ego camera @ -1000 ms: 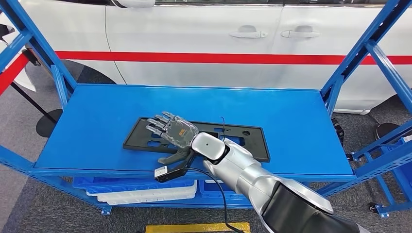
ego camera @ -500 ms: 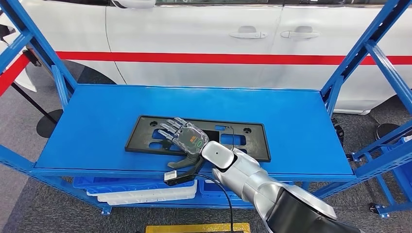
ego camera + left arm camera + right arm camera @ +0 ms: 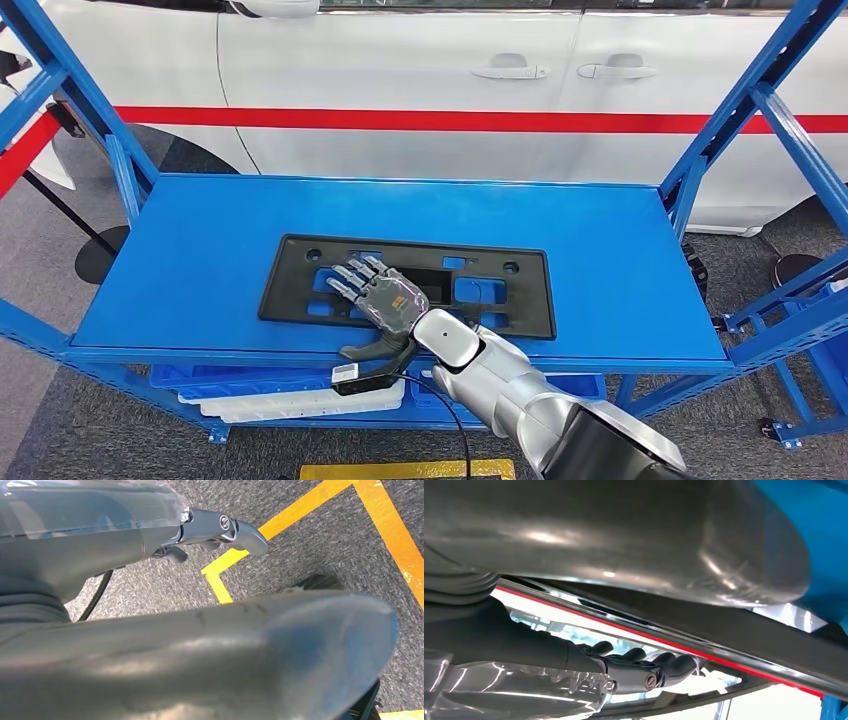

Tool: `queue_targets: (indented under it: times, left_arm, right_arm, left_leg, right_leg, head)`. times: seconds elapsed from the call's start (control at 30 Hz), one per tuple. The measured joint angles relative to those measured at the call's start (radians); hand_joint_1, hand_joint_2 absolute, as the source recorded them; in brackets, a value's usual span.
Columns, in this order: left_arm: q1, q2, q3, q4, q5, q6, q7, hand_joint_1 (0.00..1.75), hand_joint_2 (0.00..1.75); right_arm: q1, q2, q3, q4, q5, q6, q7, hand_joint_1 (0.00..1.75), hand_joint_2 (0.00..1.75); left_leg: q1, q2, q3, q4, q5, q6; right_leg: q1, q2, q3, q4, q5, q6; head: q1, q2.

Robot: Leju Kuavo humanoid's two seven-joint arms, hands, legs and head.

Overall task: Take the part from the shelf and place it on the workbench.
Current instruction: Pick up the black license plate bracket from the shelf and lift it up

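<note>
On a blue shelf (image 3: 200,250) in front of a white car (image 3: 420,70) with a red stripe, the flat black part (image 3: 520,290), a long rectangular plate frame with cut-outs and small holes, lies flat toward the front edge, roughly midway between the two side edges. The robot's right hand (image 3: 385,300) reaches in over the front edge, its fingers (image 3: 352,278) stretched out across the part's near half and the thumb (image 3: 365,350) hanging below the shelf's front lip. From the head view the fingers appear to rest on or just above the part, but contact cannot be confirmed; nothing is clasped, and the fingers lie apart and extended rather than curled. The right wrist view looks along the hand's underside, where dark fingertips (image 3: 674,665) lie close to the part's black edge (image 3: 724,630). A black cable (image 3: 455,420) trails from the wrist past a small white-tagged connector (image 3: 345,375). Blue and white trays (image 3: 300,395) sit on the lower shelf level beneath. The left hand (image 3: 200,527) hangs over grey carpet (image 3: 325,540) marked with yellow lines (image 3: 395,535); its fingers (image 3: 245,532) carry nothing, though how far they are spread cannot be told.
</note>
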Motion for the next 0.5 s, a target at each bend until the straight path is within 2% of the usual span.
queue_targets:
  times: [0.07, 0.2, 0.5]
  left_arm:
    - [-0.001, 0.0, 0.0, 0.0, 0.0, 0.0, 0.0, 0.0, 0.0]
    - [-0.002, 0.0, 0.0, 0.0, 0.0, 0.0, 0.0, 0.0, 0.0]
    - [-0.004, 0.0, 0.001, 0.0, 0.0, -0.001, 0.0, 0.0, 0.0]
  right_arm:
    - [0.002, 0.003, -0.013, 0.0, -0.006, 0.004, -0.014, 0.0, 0.0]
    - [0.005, 0.008, -0.038, 0.0, -0.021, 0.016, -0.036, 0.0, 1.75]
    - [0.018, 0.011, -0.084, -0.002, -0.041, 0.029, -0.098, 0.0, 1.75]
  left_leg:
    - [0.0, 0.0, 0.0, 0.0, 0.0, 0.0]
    - [0.0, 0.0, 0.0, 0.0, 0.0, 0.0]
    - [0.0, 0.0, 0.0, 0.0, 0.0, 0.0]
  right_leg:
    - [0.0, 0.0, 0.0, 0.0, 0.0, 0.0]
    - [0.0, 0.0, 0.0, 0.0, 0.0, 0.0]
    - [0.0, 0.0, 0.0, 0.0, 0.0, 0.0]
  head:
    - [0.0, 0.0]
    - [0.0, 0.0]
    - [0.0, 0.0]
